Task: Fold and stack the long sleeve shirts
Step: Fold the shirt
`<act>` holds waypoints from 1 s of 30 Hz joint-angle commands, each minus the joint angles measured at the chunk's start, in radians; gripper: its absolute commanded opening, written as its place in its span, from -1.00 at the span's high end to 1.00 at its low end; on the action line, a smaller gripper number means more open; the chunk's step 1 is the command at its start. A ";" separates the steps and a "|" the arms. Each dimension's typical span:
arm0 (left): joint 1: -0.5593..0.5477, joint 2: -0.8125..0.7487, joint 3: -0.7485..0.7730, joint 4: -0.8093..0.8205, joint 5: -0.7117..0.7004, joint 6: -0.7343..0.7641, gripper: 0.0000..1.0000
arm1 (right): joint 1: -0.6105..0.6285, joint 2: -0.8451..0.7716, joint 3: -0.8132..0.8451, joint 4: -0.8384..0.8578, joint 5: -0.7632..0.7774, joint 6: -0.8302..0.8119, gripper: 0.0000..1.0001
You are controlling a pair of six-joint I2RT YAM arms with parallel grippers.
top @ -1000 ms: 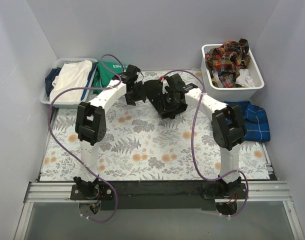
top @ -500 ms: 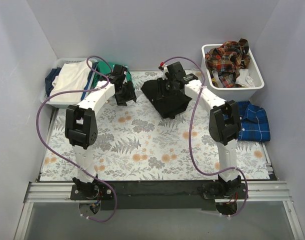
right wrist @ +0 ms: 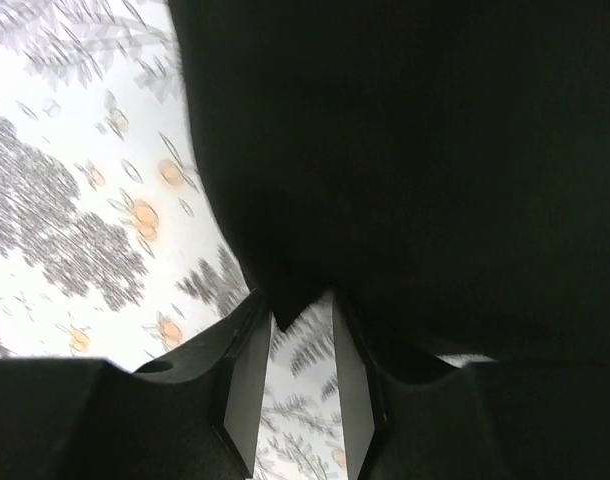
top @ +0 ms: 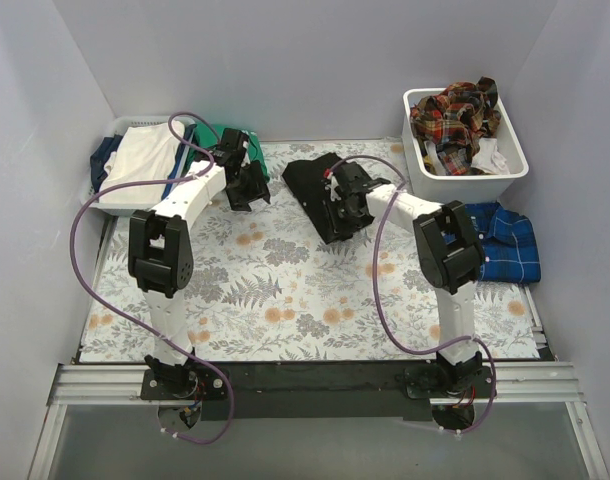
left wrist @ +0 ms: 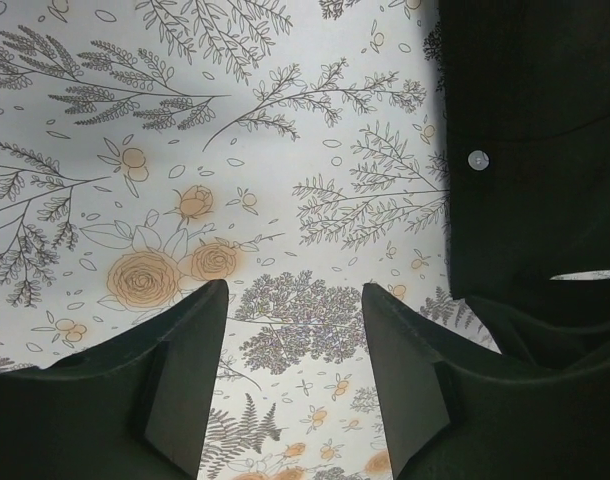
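**Base:** Where's the black shirt (top: 307,183)?

**Me:** It's lying folded up at the far middle of the desk (top: 285,290), not spread flat. I'm holding the right fingers (right wrist: 250,380) down on it, and a corner of the cloth is sitting between their tips. The gap is looking narrow. I cannot tell whether they're pinching that corner or only framing it.

**Base:** And the left?

**Me:** The left fingers (left wrist: 190,370) are standing apart with nothing between them. They're hovering over bare desk just left of the shirt. I'm reading that as waiting for a second hold, since cloth this large probably needs both sides pulled to spread.

**Base:** The others?

**Me:** The blue plaid shirt (top: 507,240) is lying at the desk's right edge, beside the right arm. The red plaid shirts (top: 455,112) are sitting heaped in the bin (top: 515,166) at the far right, apparently waiting their turn. I'm judging the task early, with no stack showing.
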 commanded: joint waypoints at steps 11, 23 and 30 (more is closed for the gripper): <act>0.011 -0.069 0.049 0.041 0.121 0.094 -0.15 | 0.001 -0.353 -0.521 -0.036 -0.021 -0.025 0.22; 0.011 -0.089 0.046 0.017 0.055 0.058 -0.53 | 0.013 -0.180 0.096 -0.096 0.076 -0.019 0.16; 0.013 -0.089 0.049 -0.014 0.041 0.055 -0.80 | 0.009 0.191 0.461 -0.194 0.100 -0.031 0.11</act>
